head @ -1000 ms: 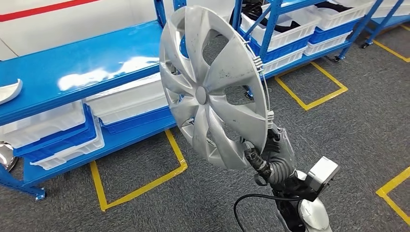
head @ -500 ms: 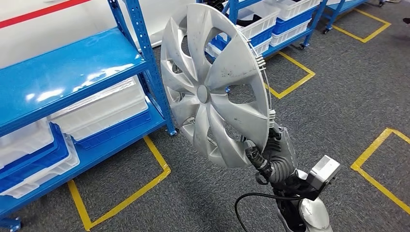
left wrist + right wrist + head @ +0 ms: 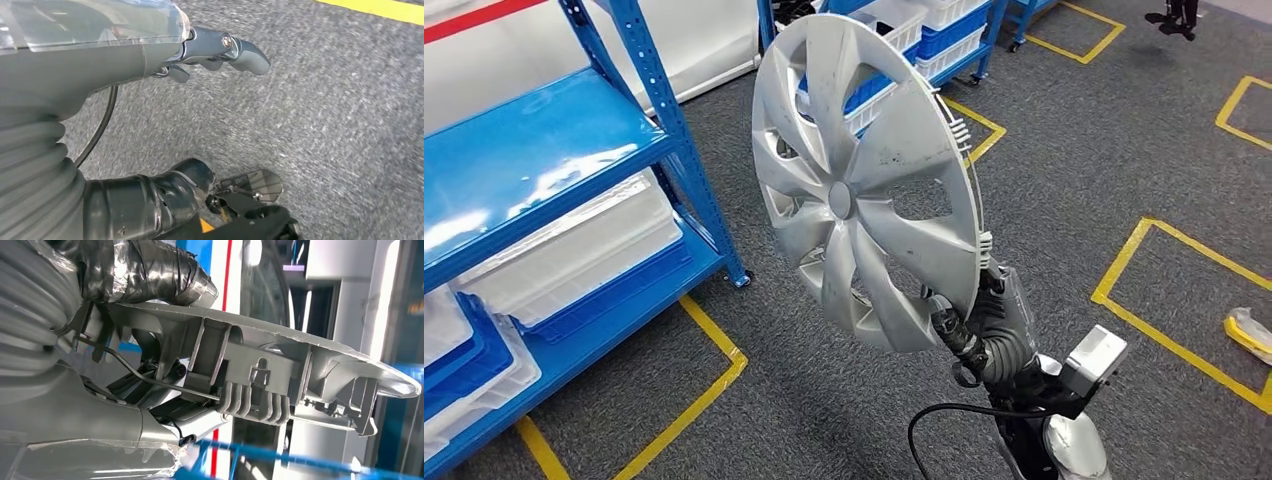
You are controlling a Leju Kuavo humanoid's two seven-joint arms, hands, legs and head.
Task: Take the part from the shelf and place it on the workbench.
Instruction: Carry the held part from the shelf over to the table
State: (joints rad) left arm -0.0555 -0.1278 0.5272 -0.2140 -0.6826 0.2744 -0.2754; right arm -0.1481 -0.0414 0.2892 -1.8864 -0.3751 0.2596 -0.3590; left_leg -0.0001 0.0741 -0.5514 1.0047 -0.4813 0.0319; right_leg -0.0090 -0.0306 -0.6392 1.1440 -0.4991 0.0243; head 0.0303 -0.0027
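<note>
Standing shelf: the blue shelf (image 3: 544, 150) fills the left of the head view, with white bins (image 3: 584, 250) on its lower level and a blue tray (image 3: 614, 285) under them.
Floor: grey carpet (image 3: 1064, 140) marked with yellow tape lines (image 3: 1164, 335); the left wrist view looks down on the same carpet.
Part: the silver wheel cover (image 3: 864, 185) is off the shelf, held up on edge above the floor, its spoked face toward the head camera; the right wrist view shows its ribbed back and clips (image 3: 255, 390).
Right hand: the right hand (image 3: 984, 325) grips the cover's lower rim, fingers wrapped around the edge.
Left hand: the left hand (image 3: 210, 50) holds nothing above the carpet; its fingers stick out past the wrist cover, held close together.
</note>
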